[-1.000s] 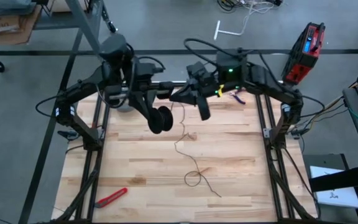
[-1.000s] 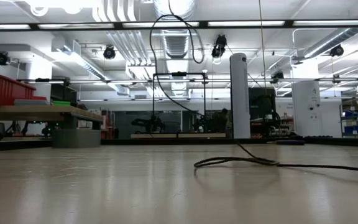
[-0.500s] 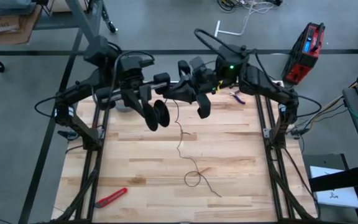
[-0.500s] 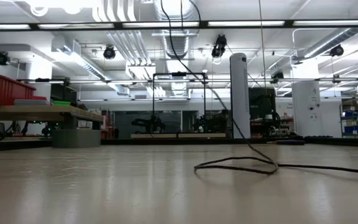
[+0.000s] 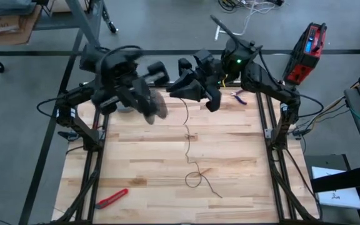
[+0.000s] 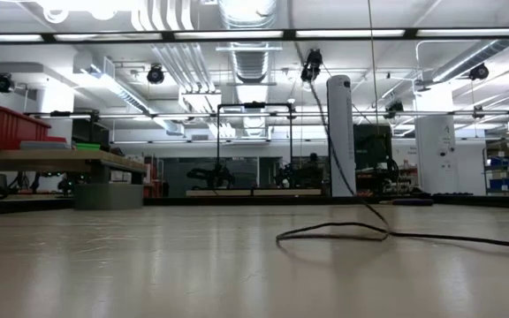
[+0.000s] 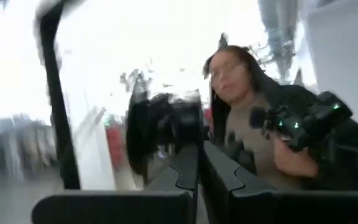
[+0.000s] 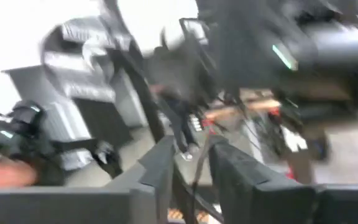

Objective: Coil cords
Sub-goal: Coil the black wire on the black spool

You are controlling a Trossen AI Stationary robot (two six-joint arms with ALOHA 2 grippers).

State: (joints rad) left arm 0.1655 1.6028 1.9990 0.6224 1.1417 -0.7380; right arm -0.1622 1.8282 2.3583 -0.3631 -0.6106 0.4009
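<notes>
The thin black cord comes down from my right gripper to the table. There it lies in a small loop with its free end beyond. The low view shows that loop flat on the wood and the cord climbing out of the picture. My left gripper is raised over the far left of the table, shut on the black round reel, which shows blurred. My right gripper is open by a narrow gap, with the cord running through it. My left gripper holds the reel at its fingertips, lifted clear of the table. Blur hides which part of the reel the fingers are on. My right gripper has the cord passing between its two fingers. The cord hangs from there to the table. Whether the fingers press on it I cannot tell.
A grey tape roll sits at the far left under my left arm. A red-handled tool lies near the front left corner. Pliers lie at the far right. A person stands at the near side of the table.
My left gripper has swung the reel a little toward the far left, moving fast enough to blur. The cord between my right gripper and the table has gone from wavy to nearly straight. The loop on the table has stayed where it was.
</notes>
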